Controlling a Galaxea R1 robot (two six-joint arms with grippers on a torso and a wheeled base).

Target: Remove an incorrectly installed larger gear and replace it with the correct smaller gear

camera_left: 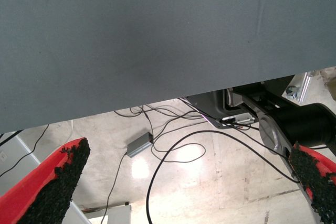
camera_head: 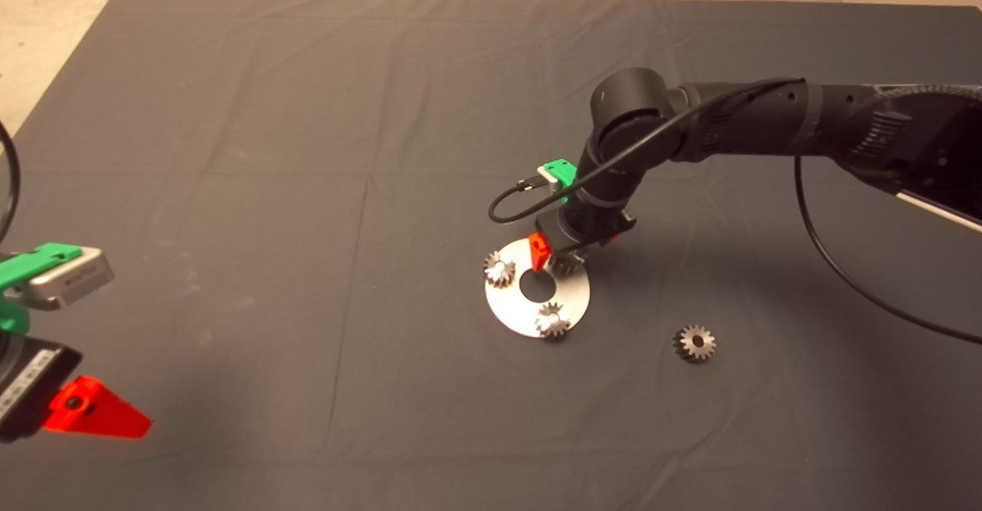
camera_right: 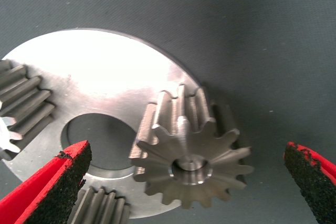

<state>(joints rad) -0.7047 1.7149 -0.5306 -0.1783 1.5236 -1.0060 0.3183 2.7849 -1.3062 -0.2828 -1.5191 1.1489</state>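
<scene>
My right gripper hangs low over the round steel plate, open, its fingers wide on either side of the smaller gear. That dark gear stands on the plate's far right rim, touched by neither pad. The larger gear lies by itself on the mat, to the right of the plate. Two shinier gears sit on the plate, one at its left edge and one at its near edge. My left gripper rests open at the lower left.
The plate has a round centre hole. A black cable loops down from the right arm over the mat. Past the mat's edge, the left wrist view shows floor with cables and a small grey box.
</scene>
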